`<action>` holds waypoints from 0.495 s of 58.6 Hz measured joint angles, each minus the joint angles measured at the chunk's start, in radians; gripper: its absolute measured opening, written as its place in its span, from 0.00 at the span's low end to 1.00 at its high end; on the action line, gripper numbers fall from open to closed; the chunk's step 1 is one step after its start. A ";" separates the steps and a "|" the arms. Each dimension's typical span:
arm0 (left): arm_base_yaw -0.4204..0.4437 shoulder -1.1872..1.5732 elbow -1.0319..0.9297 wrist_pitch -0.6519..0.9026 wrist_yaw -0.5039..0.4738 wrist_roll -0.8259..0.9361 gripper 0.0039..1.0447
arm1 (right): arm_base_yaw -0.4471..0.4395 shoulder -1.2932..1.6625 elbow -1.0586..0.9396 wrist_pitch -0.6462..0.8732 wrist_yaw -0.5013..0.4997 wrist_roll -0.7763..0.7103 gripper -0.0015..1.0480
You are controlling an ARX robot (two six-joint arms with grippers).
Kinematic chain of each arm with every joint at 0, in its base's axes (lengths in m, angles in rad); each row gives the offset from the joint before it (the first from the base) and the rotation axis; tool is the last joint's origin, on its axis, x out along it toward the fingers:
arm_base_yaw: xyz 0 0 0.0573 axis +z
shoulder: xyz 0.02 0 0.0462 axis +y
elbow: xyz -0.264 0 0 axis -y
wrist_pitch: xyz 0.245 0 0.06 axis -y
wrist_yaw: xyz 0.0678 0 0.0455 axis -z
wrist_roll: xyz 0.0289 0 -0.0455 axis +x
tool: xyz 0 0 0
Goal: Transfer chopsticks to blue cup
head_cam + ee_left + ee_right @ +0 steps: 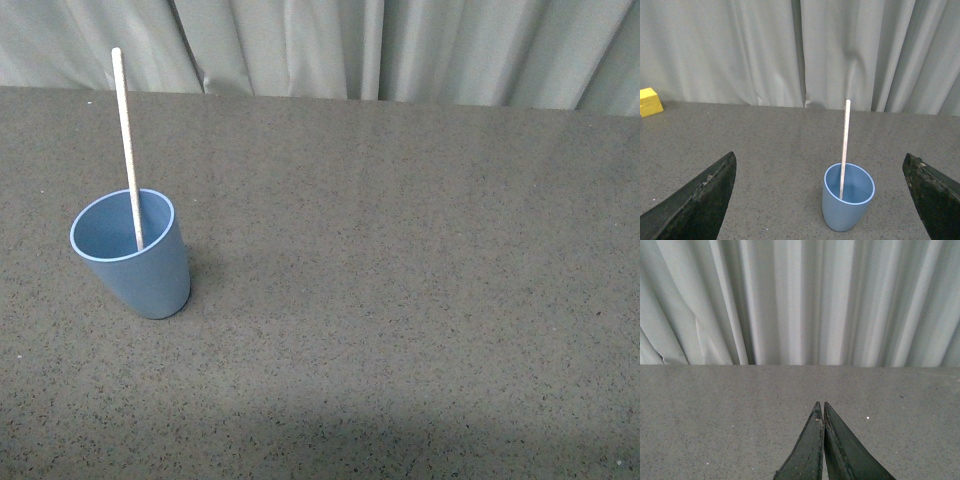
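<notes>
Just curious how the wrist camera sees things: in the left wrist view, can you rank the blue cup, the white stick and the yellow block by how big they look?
1. Chopstick: longest, though very thin.
2. Blue cup: shorter but far bulkier.
3. Yellow block: smallest, but it sits farther back and is cut by the picture's edge, so its true size is unsure.

Soft, even, diffuse light fills all three views without glare. The light-blue plastic cup (132, 255) casts a faint shadow on the speckled grey-brown tabletop (400, 300), whose near edge darkens. Focus is reasonably sharp throughout.
</notes>
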 joint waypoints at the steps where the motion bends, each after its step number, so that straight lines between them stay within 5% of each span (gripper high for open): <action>1: 0.000 0.000 0.000 0.000 0.000 0.000 0.94 | 0.000 -0.008 0.000 -0.008 0.000 0.000 0.01; 29: 0.000 0.000 0.000 0.000 0.000 0.000 0.94 | 0.000 -0.148 0.000 -0.147 0.000 0.000 0.01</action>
